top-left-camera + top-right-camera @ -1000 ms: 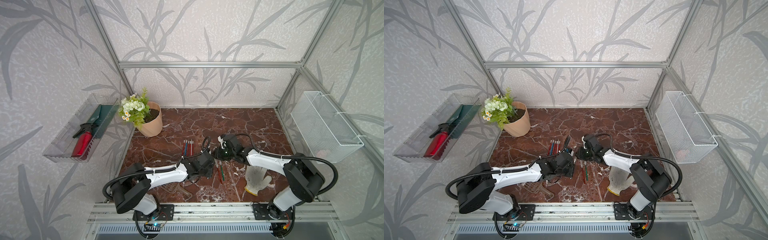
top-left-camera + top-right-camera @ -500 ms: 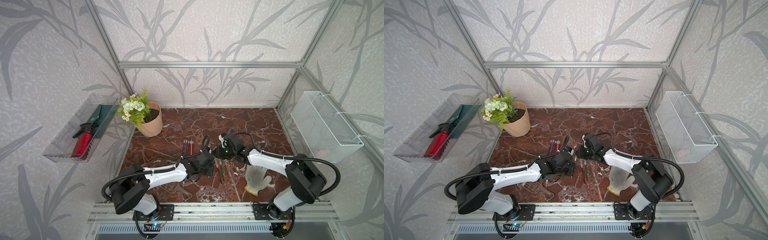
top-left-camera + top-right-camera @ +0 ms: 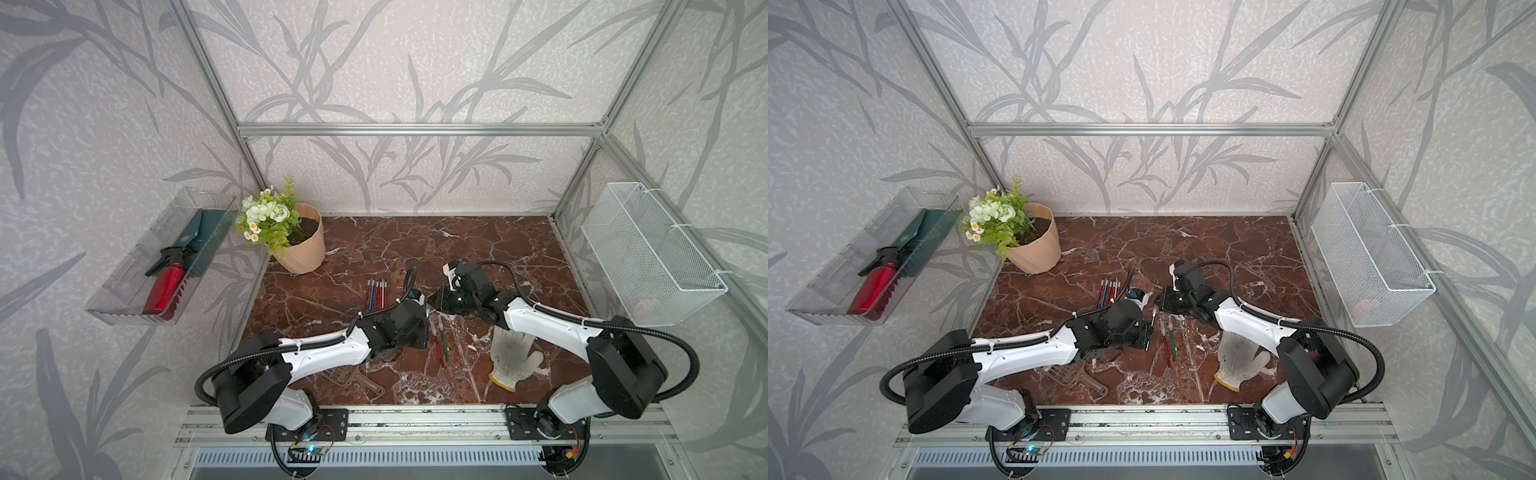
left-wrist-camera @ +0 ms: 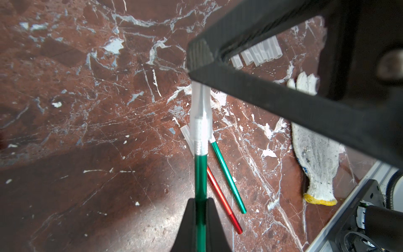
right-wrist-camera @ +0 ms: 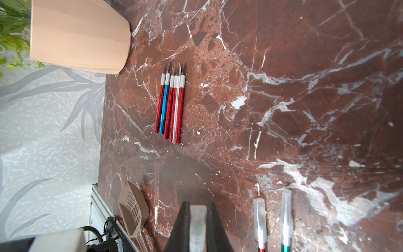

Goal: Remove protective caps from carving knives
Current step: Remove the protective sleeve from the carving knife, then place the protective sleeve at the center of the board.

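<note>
Left tool (image 4: 199, 201) clamped; right tool (image 5: 198, 207) clamped; tips facing closely.

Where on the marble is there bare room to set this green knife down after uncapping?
Free: the far marble between flower pot and wire basket, beyond the uncapped row. Crowded: the near middle, with capped knives, loose caps, glove and scoop.

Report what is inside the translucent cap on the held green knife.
Through the cap, the knife's silver collar and a thinner metal shank show; the blade tip is covered by the right end effector.
</note>
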Available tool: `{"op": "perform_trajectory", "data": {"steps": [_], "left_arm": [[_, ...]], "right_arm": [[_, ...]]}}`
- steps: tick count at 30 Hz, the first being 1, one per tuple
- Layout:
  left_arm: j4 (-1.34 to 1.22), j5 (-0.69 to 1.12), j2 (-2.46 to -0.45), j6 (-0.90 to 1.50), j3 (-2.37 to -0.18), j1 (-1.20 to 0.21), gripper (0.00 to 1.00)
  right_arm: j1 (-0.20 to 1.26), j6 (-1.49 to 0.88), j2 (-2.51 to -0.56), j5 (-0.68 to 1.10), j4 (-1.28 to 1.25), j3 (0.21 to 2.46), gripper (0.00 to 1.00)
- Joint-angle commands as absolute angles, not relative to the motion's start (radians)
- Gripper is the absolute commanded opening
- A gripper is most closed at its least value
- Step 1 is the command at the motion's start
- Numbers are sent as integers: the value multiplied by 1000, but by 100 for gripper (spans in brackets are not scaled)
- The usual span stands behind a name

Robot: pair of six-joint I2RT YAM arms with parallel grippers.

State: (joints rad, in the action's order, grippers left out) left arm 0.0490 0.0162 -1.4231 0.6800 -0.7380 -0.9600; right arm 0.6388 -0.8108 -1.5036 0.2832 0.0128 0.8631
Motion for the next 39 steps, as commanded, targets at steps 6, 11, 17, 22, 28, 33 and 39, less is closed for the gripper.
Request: {"op": "perform_trajectory", "data": {"steps": [6,11,17,22,28,33,39], "left_arm": [[17,21,-1384,674,-706,-960,5],[19,28,-1393,679,-705,-960,5],[31,43,-1416,682,-722,-958,5],[53,34,-1416,687,-739,-956,5],[60,32,-1420,696,-746,-950,5],[58,30,-1404,718,-739,-929,5],[75,47,-1381,719,-727,-889,5]], "right_arm": [[599,-790,-1483,290,-6,890,12],[584,-786,-1478,288,-15,889,12],[551,-792,-1494,316,-50,887,12],[533,-791,-1506,333,-64,896,12],[507,-795,-1513,356,-85,888,12],[476,-756,-1513,369,-47,888,12],[451,-620,-1508,334,121,914,12]]}}
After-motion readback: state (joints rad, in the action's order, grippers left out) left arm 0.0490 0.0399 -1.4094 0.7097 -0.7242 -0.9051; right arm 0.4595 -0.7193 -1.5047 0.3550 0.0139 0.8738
